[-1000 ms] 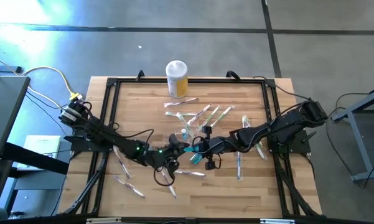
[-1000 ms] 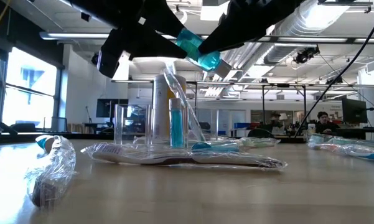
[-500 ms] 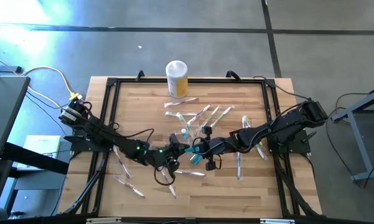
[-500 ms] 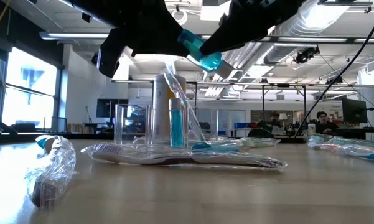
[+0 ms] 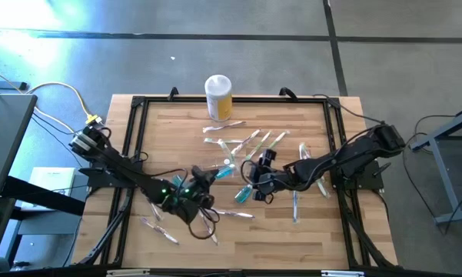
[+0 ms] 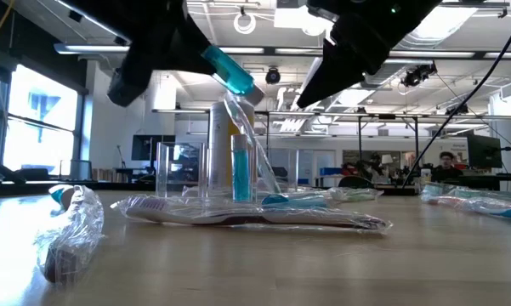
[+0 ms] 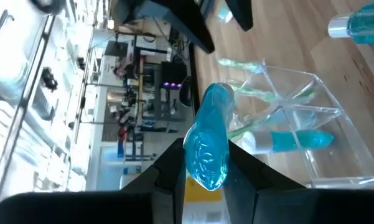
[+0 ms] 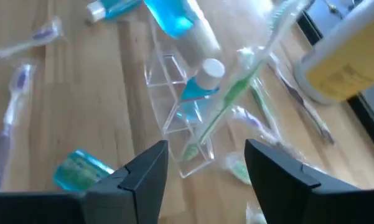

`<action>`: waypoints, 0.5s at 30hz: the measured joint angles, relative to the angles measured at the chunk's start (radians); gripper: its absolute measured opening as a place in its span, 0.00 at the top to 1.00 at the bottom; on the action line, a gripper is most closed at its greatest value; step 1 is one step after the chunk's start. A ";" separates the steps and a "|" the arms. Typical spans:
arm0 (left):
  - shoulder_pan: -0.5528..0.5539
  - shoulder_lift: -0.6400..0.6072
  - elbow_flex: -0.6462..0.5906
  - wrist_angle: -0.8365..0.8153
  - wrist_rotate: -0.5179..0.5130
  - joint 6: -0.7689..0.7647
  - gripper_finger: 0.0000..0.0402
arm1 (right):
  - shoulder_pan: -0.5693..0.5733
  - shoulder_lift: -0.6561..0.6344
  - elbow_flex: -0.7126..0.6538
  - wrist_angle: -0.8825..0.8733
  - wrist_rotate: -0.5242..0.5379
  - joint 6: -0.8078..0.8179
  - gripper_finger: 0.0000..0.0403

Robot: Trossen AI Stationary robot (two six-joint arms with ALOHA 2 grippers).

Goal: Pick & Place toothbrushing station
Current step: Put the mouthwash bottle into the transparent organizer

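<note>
The two arms have drawn apart since a second ago: the blue tube (image 7: 208, 146) that both held has gone with the left gripper (image 5: 202, 178), whose fingers are clamped on it, while the right gripper (image 5: 259, 171) has let go and backed off, fingers half open. The toothbrushing station (image 8: 177, 106) stands on the desk (image 5: 277, 238) between them, near the middle, holding a blue bottle (image 8: 196, 87) and a green toothbrush (image 8: 236, 87); its clear walls barely show from above.
</note>
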 joint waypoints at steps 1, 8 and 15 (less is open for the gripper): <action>-0.005 -0.017 0.000 -0.036 -0.002 -0.047 0.83 | 0.003 -0.001 0.001 -0.007 -0.002 0.021 0.49; 0.010 -0.298 -0.001 -0.417 0.238 -0.514 0.83 | 0.064 -0.001 0.000 0.006 -0.011 0.037 0.51; 0.100 -0.614 -0.275 -0.083 0.484 -0.656 0.83 | 0.108 -0.001 0.000 0.185 -0.023 -0.077 0.54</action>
